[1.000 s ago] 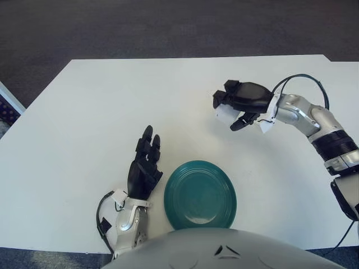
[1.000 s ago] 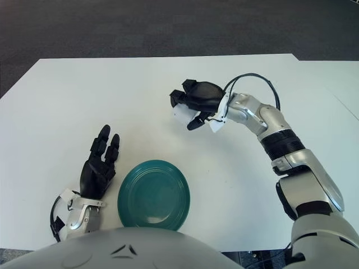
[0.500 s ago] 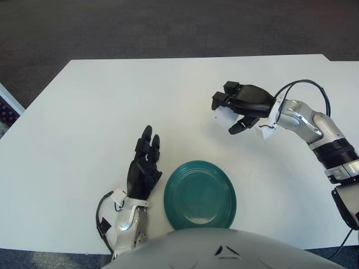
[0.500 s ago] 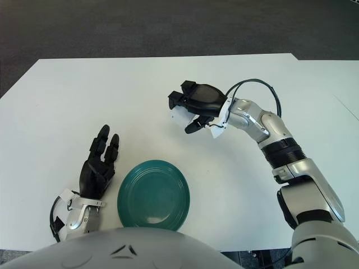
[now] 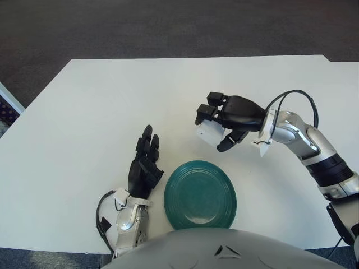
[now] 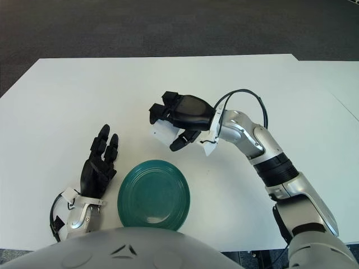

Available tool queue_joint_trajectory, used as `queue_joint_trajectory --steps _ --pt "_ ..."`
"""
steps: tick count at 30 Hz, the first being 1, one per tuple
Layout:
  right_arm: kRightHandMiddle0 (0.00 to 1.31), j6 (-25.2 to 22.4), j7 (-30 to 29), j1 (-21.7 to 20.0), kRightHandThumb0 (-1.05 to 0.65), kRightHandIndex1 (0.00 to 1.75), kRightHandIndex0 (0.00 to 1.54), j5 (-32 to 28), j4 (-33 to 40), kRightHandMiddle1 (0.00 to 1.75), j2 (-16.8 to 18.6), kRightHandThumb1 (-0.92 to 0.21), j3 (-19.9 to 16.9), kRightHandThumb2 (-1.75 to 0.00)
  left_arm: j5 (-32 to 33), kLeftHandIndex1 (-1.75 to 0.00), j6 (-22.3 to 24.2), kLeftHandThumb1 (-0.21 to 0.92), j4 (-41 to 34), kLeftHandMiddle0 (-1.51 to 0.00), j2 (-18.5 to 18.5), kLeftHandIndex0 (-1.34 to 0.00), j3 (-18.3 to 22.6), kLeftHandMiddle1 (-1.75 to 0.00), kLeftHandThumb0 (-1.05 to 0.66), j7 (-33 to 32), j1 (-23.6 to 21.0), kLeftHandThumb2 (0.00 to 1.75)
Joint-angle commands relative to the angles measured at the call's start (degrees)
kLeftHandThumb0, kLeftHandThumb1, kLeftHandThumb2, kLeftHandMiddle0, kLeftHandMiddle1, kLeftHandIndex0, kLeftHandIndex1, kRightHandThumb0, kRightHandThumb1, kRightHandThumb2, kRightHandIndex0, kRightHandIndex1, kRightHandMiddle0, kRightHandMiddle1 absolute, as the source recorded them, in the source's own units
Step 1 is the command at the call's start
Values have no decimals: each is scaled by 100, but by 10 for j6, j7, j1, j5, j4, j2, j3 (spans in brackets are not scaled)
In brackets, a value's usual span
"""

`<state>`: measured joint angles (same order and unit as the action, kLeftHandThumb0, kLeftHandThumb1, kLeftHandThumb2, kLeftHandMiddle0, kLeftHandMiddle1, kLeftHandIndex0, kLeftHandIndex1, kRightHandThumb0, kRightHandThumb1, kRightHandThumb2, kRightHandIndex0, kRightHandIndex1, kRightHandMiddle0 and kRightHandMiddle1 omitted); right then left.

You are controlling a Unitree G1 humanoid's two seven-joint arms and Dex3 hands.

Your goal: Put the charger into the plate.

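Note:
My right hand [image 5: 221,120] is shut on a small white charger [image 5: 209,134] and holds it above the white table, just beyond the far rim of the plate. The teal round plate [image 5: 200,194] lies near the table's front edge and holds nothing. In the right eye view the charger [image 6: 163,134] shows under the black fingers [image 6: 182,140]. My left hand [image 5: 145,166] is held above the table left of the plate, fingers stretched out and holding nothing.
The white table [image 5: 90,112] spreads around the plate. Dark carpet [image 5: 168,28] lies beyond its far edge. A black cable [image 5: 291,96] loops over my right forearm.
My right hand has carried the charger left and nearer, from above the middle of the table towards the plate's far rim. The left hand has not moved.

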<state>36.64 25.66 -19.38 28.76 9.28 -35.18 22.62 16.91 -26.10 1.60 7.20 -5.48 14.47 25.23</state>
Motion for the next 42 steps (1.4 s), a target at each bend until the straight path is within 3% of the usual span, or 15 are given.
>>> queue_joint_trajectory --steps 1,3,6,11,16,22,31,38,42 --pt "96 -21 28 15 -72 175 117 -32 35 175 4 -92 5 -97 21 -27 55 92 17 -4 17 0 -7 -1 -105 -10 34 124" --pt "84 -32 48 21 -71 175 113 -54 43 175 5 -92 9 -100 31 -29 67 92 12 -5 19 0 -8 -1 -105 -11 37 124" --pt "80 -35 57 30 -70 175 109 -51 56 175 17 -92 21 -101 53 -33 79 92 9 -6 23 0 -8 -1 -105 -5 41 123" --pt "88 3 35 41 -64 175 108 -22 48 175 39 -92 41 -96 43 -30 69 92 17 -3 24 0 -12 0 -105 -9 35 118" --pt "76 30 26 63 -64 175 104 -16 42 175 41 -92 42 -99 -14 -27 39 92 26 -1 19 0 -17 0 -105 -36 32 118" --pt "78 105 -37 101 -58 175 100 -3 6 175 55 -92 31 -90 -47 -20 25 92 27 0 13 0 -26 0 -105 -49 32 121" --pt "78 136 -64 88 -61 175 97 74 -21 175 67 -92 38 -87 -63 -16 9 92 36 0 13 0 -30 0 -105 -55 31 124" --pt "75 180 -100 92 -60 175 97 98 -48 175 60 -92 27 -86 -70 -18 11 92 42 0 9 0 -29 0 -105 -58 29 125" --pt "74 173 -87 94 -56 175 98 95 -43 175 51 -92 27 -84 -68 -17 10 92 52 0 8 0 -26 0 -105 -57 24 126"
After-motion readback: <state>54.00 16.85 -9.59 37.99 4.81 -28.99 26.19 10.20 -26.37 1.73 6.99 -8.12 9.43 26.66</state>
